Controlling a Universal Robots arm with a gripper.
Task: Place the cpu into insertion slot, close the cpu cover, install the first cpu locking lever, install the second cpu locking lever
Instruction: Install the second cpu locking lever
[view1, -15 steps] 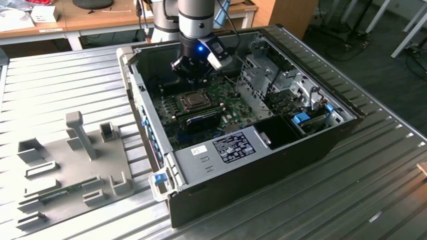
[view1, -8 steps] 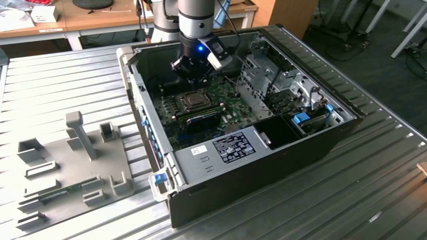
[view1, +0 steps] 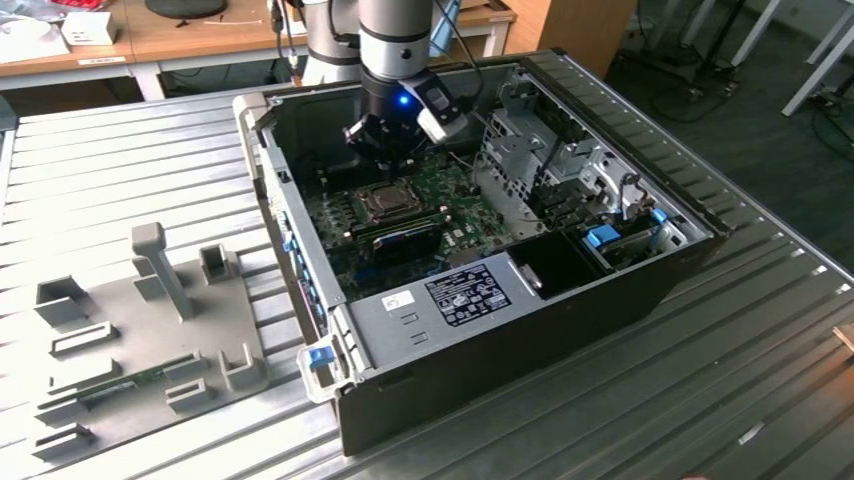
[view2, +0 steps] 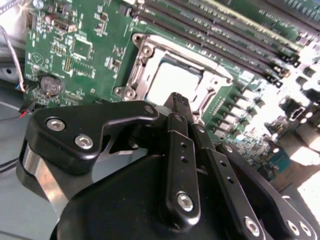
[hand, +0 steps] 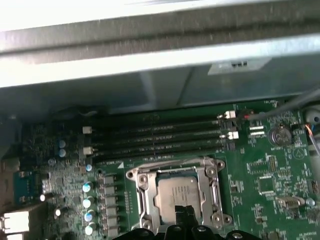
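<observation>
Gripper (view2: 177, 102) fingers pressed together, empty | cpu (hand: 181, 194) seated in insertion slot (hand: 141, 200); directly beneath fingertips

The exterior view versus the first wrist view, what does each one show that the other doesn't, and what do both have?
Exterior view alone: the whole open computer case on the slatted metal table, the grey fixture plate at the exterior view's left, the arm. First wrist view alone: the coin battery, the row of capacitors. Both: the green board, the cpu in the insertion slot, the hand above it.
</observation>
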